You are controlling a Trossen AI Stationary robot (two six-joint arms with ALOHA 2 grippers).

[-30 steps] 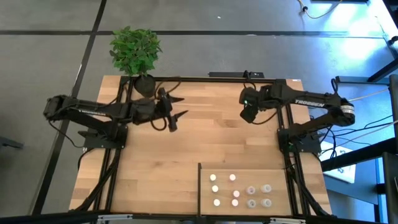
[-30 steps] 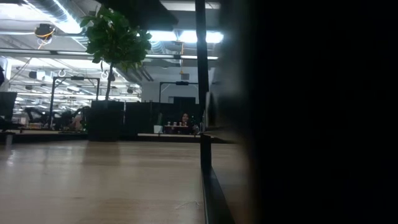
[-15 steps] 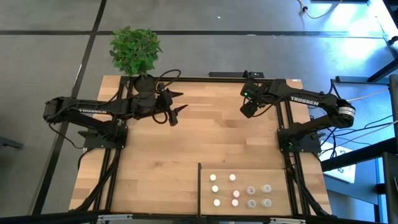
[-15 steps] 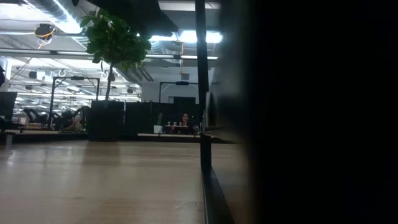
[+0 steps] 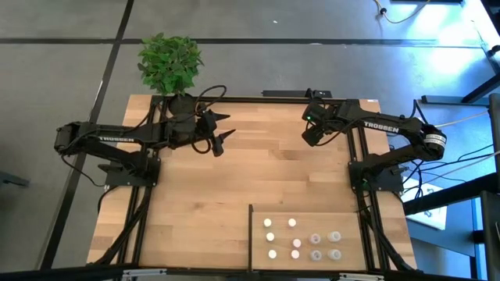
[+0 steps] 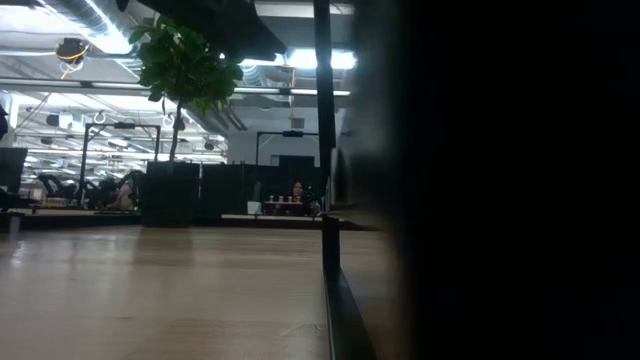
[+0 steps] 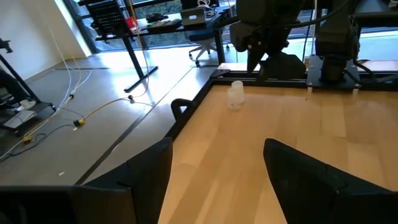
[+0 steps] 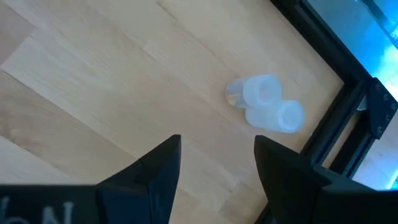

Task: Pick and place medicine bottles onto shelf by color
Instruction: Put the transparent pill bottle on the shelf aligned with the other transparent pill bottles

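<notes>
Overhead, right gripper [image 8: 214,168] open above 2 translucent bottles [image 8: 266,104]; left gripper [image 7: 217,165] open, empty

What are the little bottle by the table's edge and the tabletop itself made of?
The bottle looks like translucent, frosted plastic: milky and faintly see-through, with a soft sheen. Glass can't be ruled out. The tabletop looks like pale planked wood with a smooth, satin finish: grain lines and plank seams show.

Ten bottles [image 5: 295,243] on pale shelf [image 5: 375,234]
</notes>
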